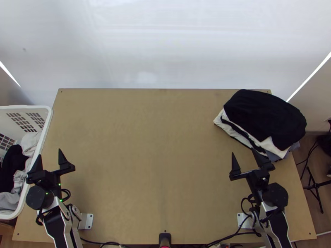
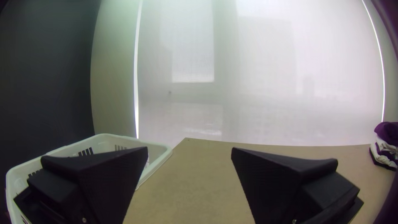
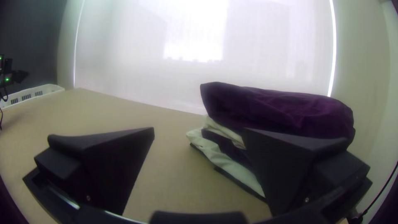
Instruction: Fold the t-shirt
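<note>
Beyond the far edge of the bench (image 1: 145, 173) hung a broad pale blind (image 1: 165, 49), with bright strips of light down its sides. At the bench's right side, toward the far corner, sat a pile (image 1: 233, 131) of folded clothes, white, grey and dark layers under a dark garment (image 1: 265, 115) on top. At the left side stood my white slotted basket (image 1: 50, 115), holding a bunched dark cloth (image 1: 12, 165) and crumpled pale cloth (image 1: 10, 200). Which of all these was the t-shirt I could not tell. My left tool (image 1: 50, 153) was spread wide beside the basket, with no cloth between its fingers. My right tool (image 1: 243, 151) was spread too, nothing gripped, one finger close to the pile's near side; whether they touched, I could not tell
</note>
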You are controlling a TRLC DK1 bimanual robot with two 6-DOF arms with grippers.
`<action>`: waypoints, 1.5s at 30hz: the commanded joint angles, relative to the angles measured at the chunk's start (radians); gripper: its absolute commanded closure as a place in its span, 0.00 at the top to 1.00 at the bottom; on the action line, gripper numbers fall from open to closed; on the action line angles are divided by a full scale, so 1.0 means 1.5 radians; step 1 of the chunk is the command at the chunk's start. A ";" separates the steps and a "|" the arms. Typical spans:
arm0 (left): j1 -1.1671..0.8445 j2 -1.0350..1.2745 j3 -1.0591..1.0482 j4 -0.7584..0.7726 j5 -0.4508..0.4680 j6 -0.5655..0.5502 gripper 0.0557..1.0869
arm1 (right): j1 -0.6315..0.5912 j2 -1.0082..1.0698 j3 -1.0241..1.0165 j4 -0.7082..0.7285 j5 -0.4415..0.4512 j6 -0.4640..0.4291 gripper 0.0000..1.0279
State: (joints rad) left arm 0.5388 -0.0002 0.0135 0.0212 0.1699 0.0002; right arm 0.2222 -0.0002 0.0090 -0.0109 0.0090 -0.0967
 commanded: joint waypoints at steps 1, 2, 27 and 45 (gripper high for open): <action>0.000 0.000 0.000 0.000 0.000 0.001 0.95 | 0.000 0.000 0.000 0.000 0.000 0.000 0.96; 0.000 0.000 0.000 0.000 0.000 0.001 0.95 | 0.000 0.000 0.000 0.000 0.000 0.000 0.96; -0.004 -0.001 0.001 0.001 0.001 -0.001 0.95 | 0.000 0.000 0.000 0.000 0.000 0.000 0.96; 0.030 0.133 0.340 0.106 -0.026 -0.033 0.95 | 0.000 0.000 0.000 0.000 0.000 0.000 0.96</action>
State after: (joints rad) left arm 0.5819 0.0387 0.2325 0.1829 0.1459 -0.0158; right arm 0.2222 -0.0002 0.0090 -0.0109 0.0090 -0.0967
